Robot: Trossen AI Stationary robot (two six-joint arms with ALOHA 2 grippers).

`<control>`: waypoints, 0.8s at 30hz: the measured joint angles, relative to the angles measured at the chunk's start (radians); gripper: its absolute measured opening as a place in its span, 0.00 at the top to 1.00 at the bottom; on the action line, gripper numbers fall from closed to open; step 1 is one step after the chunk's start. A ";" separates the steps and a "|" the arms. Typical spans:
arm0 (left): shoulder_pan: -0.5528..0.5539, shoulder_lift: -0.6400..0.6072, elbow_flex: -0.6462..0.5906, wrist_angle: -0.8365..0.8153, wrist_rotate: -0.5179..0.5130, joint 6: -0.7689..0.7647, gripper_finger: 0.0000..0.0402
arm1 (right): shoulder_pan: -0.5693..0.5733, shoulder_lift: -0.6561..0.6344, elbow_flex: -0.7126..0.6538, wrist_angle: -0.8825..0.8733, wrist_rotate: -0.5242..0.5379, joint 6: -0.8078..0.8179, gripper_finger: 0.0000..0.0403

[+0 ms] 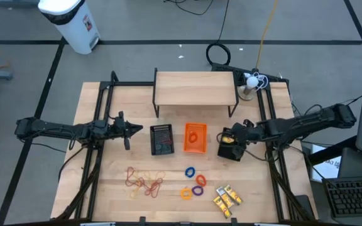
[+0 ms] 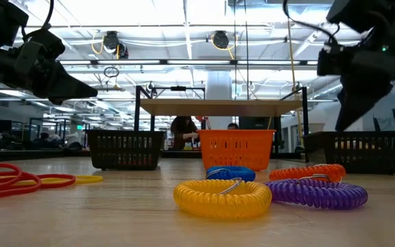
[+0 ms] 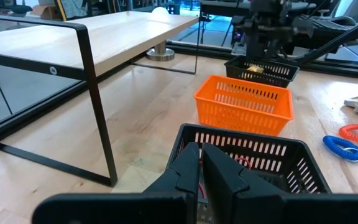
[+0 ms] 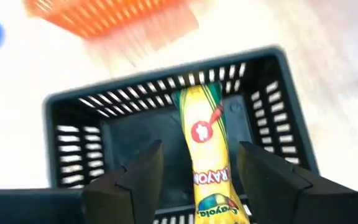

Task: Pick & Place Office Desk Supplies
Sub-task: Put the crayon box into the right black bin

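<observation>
Yellow crayon pack [image 4: 207, 149], light, stiff and slick in its wrapper, lies loose between my right pincer [image 4: 201, 171]'s parted fingers, inside the black mesh tray [image 4: 79, 146] below; I'd take it across its narrow middle.

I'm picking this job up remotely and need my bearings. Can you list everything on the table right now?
Rubber bands: a loose pile, red, orange and tan, front left of table.
Coil rings: four, blue, orange, purple, yellow, front centre.
Crayon packs on table: about three, yellow, front right.
Crayon pack: one, yellow, in the right black basket, between the open fingers.
Black baskets: two, left and right of the orange one.
Orange basket: one, centre, a ring inside.
Wooden shelf: one, back centre.
Left hand: shut, beside the left black basket.
Right hand: open, over the right black basket.
</observation>
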 joint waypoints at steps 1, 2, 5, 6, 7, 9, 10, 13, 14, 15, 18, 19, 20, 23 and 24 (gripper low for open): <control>0.000 0.000 0.000 0.000 0.000 0.000 0.95 | 0.000 -0.026 0.000 0.005 0.002 -0.009 0.52; 0.000 0.000 0.000 0.000 0.000 0.000 0.95 | 0.000 -0.049 0.000 0.012 0.003 -0.020 0.52; 0.000 0.000 0.000 0.000 0.000 0.000 0.95 | 0.000 -0.092 0.000 0.012 0.004 -0.040 0.55; 0.000 0.000 0.000 0.000 0.000 0.000 0.95 | 0.000 -0.097 0.000 0.011 0.004 -0.046 0.57; 0.000 0.000 0.000 0.000 0.000 0.000 0.95 | 0.000 -0.097 0.000 0.008 0.005 -0.052 0.59; 0.000 0.000 0.000 0.000 0.000 0.000 0.95 | 0.001 -0.088 0.000 -0.017 0.024 -0.067 0.65; 0.000 0.000 0.000 0.000 0.000 0.000 0.95 | 0.003 -0.076 0.000 -0.026 0.044 -0.068 0.69; 0.000 0.000 0.000 0.000 0.000 0.000 0.95 | 0.011 -0.033 0.000 -0.033 0.079 -0.076 0.87; 0.000 0.000 0.000 0.000 0.000 0.000 0.95 | 0.015 -0.016 0.000 -0.028 0.077 -0.087 0.93; 0.000 0.000 0.000 0.000 0.000 0.000 0.95 | 0.019 0.003 0.000 -0.024 0.067 -0.096 0.97; 0.000 0.000 0.000 0.000 0.000 0.000 0.95 | 0.023 0.056 0.000 -0.018 0.049 -0.084 0.97; 0.000 0.000 0.000 0.000 0.000 0.000 0.95 | 0.022 0.073 0.000 -0.019 0.050 -0.081 0.98; 0.000 0.000 0.000 0.000 0.000 0.000 0.95 | 0.022 0.089 0.000 -0.023 0.051 -0.079 0.99; 0.000 0.000 0.000 0.000 0.000 0.000 0.95 | 0.022 0.133 0.000 -0.024 0.050 -0.077 0.99; 0.000 0.000 0.000 0.000 0.000 -0.001 0.95 | 0.022 0.145 0.000 -0.024 0.051 -0.072 0.99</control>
